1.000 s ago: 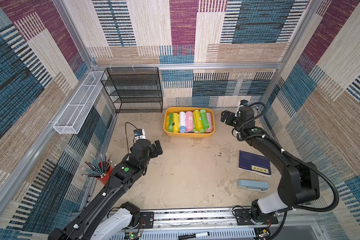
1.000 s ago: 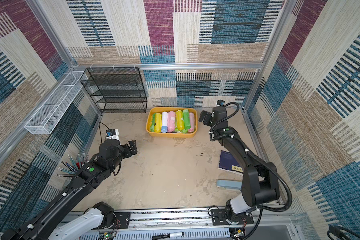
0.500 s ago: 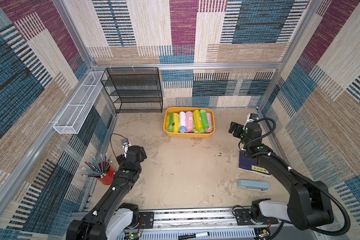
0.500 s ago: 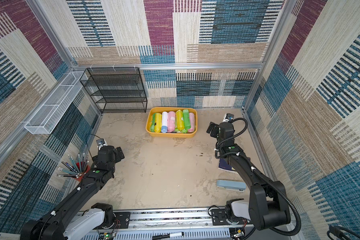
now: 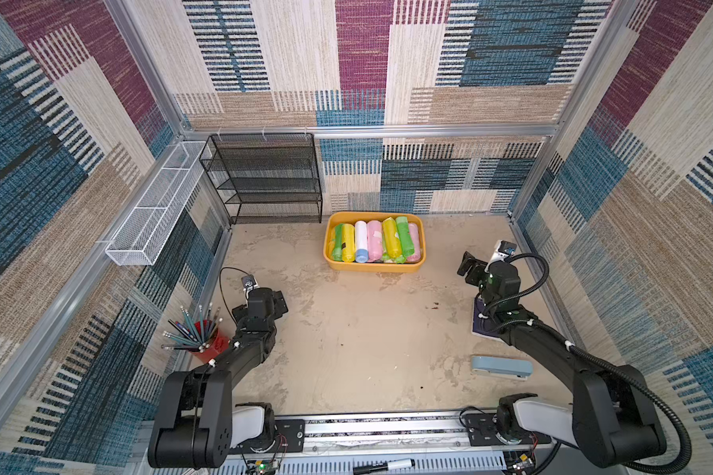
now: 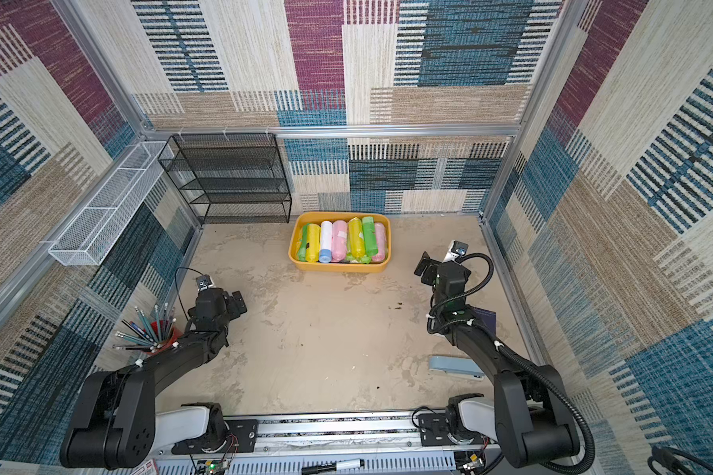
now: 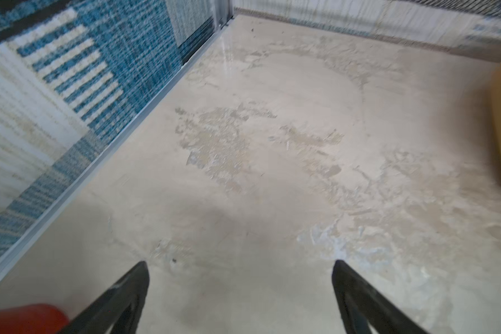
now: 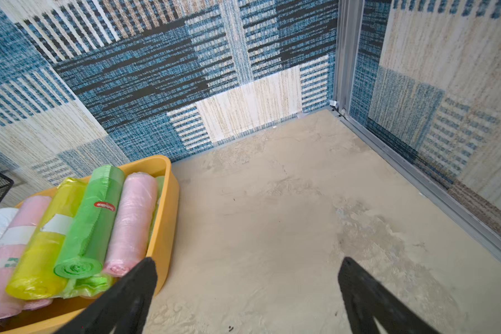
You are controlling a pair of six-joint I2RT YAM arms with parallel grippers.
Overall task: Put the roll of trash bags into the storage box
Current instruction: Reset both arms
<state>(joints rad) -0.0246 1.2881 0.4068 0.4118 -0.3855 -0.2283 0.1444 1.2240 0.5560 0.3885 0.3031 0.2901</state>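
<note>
Glossy plastic storage box (image 5: 373, 267) on a smooth, slightly shiny tabletop (image 5: 367, 337).

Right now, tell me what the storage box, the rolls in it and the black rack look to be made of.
Storage box: likely moulded plastic, smooth orange-yellow, with rounded corners and a rolled rim. Rolls: thin plastic film, slightly glossy, wound layers showing at the ends. Black rack: apparently metal mesh, matte black, a fine see-through grid.
</note>
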